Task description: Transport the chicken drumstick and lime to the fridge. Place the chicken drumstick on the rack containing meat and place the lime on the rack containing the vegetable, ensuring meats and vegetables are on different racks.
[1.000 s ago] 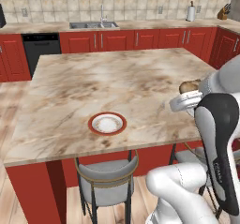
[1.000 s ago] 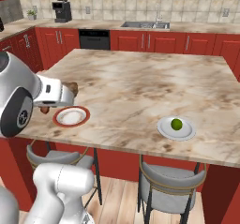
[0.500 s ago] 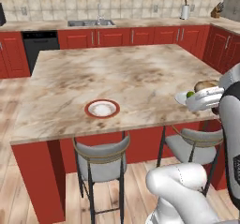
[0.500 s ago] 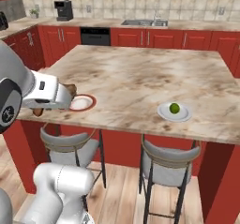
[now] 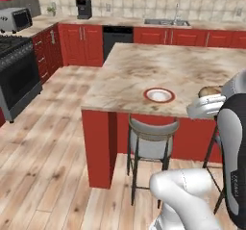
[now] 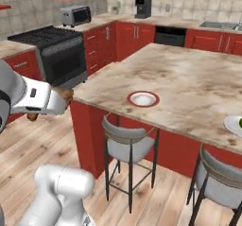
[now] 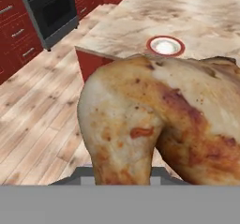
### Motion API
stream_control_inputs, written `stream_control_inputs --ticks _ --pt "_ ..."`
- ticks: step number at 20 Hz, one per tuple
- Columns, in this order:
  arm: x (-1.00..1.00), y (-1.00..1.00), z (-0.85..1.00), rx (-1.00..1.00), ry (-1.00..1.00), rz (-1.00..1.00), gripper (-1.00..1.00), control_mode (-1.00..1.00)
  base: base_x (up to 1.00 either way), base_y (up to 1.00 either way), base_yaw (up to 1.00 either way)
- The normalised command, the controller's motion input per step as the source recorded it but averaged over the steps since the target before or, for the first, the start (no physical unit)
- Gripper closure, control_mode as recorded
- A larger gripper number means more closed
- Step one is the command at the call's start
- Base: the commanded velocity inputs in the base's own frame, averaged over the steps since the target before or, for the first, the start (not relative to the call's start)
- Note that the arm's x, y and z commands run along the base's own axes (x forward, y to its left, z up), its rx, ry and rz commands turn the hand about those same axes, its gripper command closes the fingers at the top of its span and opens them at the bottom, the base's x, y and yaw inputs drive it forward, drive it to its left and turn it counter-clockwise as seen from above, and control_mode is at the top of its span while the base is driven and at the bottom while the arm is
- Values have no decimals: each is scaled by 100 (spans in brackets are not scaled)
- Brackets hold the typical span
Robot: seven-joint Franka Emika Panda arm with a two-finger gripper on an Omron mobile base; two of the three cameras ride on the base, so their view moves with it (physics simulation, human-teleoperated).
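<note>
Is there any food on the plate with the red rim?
No, the plate with the red rim sits bare and white on the island counter.

Your arm is folded back close to the base, forearm level. Your gripper sits clamped on the chicken drumstick, carried clear above the floor.

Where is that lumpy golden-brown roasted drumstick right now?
The golden-brown chicken drumstick is held up at the arm's end, close before the hand camera, off the marble island and nearer than the red-rimmed white plate.
</note>
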Motion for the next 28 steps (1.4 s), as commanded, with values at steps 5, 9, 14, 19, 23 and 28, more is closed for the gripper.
stream_control_inputs --ticks 5,9,14,19,23,28 --pt "0 0 0 0 0 0 100 100 0 0 100" --pt "0 0 0 0 0 0 100 100 0 0 100" --pt "0 0 0 0 0 0 100 100 0 0 100" --pt "0 0 0 0 0 0 100 100 0 0 100" --pt "0 0 0 0 0 0 100 100 0 0 100" --pt "0 0 0 0 0 0 100 100 0 0 100"
